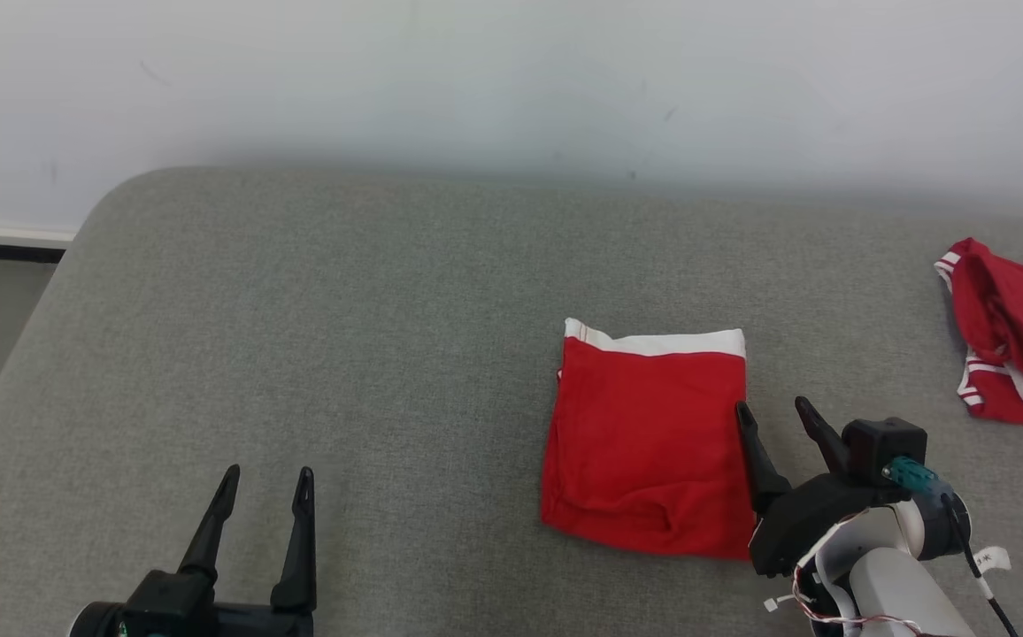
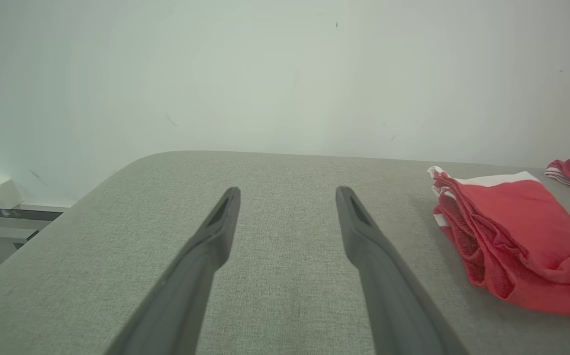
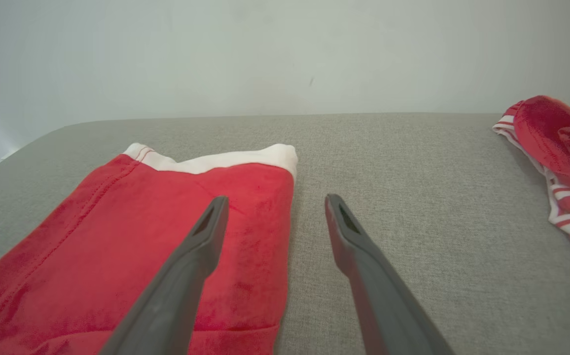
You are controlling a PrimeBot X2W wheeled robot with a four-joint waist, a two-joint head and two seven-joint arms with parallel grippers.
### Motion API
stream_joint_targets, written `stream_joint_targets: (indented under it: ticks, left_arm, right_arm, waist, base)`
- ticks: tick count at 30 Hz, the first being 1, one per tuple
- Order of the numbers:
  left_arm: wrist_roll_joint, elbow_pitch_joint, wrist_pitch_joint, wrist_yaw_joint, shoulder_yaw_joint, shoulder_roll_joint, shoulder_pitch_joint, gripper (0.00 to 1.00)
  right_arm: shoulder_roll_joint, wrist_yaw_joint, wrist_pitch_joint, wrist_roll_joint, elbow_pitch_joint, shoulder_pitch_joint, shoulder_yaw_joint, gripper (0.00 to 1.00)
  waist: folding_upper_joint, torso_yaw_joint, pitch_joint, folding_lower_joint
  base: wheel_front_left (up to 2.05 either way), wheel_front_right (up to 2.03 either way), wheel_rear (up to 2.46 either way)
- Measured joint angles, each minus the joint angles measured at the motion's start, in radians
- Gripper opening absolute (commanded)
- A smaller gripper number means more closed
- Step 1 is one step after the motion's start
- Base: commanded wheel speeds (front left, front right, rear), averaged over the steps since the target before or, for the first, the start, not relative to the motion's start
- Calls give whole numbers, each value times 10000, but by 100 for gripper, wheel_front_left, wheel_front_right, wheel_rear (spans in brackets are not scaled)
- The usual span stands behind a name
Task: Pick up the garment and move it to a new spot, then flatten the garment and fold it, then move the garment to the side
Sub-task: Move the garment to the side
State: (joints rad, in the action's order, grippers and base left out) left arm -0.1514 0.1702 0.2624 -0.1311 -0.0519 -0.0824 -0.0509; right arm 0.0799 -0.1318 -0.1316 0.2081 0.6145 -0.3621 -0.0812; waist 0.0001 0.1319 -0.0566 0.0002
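Folded red garment (image 1: 644, 442), white band along its far edge, lies flat on the grey cushion (image 1: 343, 336), right of centre.

Right gripper (image 1: 773, 407): fingers spread wide, nothing held. It straddles the garment's right edge, one finger over red cloth, the other over bare cushion. Contact with the cloth: cannot tell.

Left gripper (image 1: 266, 473): fingers spread wide, empty, over bare cushion, well apart from the garment.

Crumpled striped garment (image 1: 1016, 336), red and white, at the far right.
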Motion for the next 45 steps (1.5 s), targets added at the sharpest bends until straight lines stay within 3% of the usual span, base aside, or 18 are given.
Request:
stream_joint_targets:
  ticks: [16,17,18,28,35,45]
  left_arm:
    - [-58,94,0,0,36,79,-348,100]
    - [-58,90,0,0,75,77,-350,100]
    - [-58,90,0,0,88,82,-352,100]
    - [-54,8,0,0,132,21,-425,100]
    - [-86,-132,0,0,-165,-107,-969,100]
    - [-67,-583,0,0,-278,-518,-1568,100]
  right_arm:
    - [-192,0,171,-447,3570,-1592,453,100]
    - [-199,0,169,-376,3657,-1640,357,27]
    - [-207,0,171,-253,3737,-1699,276,0]
    - [-63,0,-136,13,3833,-2500,-656,0]
    - [805,0,293,-86,3519,-3846,-1599,0]
    - [2731,0,1296,627,2424,-5383,-2993,0]
  waist:
    - [0,689,-703,-2]
    - [0,667,-717,-2]
    - [0,640,-730,-3]
    - [1,158,-931,-2]
    - [0,-290,-1557,-1]
    - [1,-992,-2803,0]
  base:
    - [0,0,0]
    - [0,0,0]
    - [0,0,0]
    - [0,0,0]
    - [0,0,0]
    - [0,0,0]
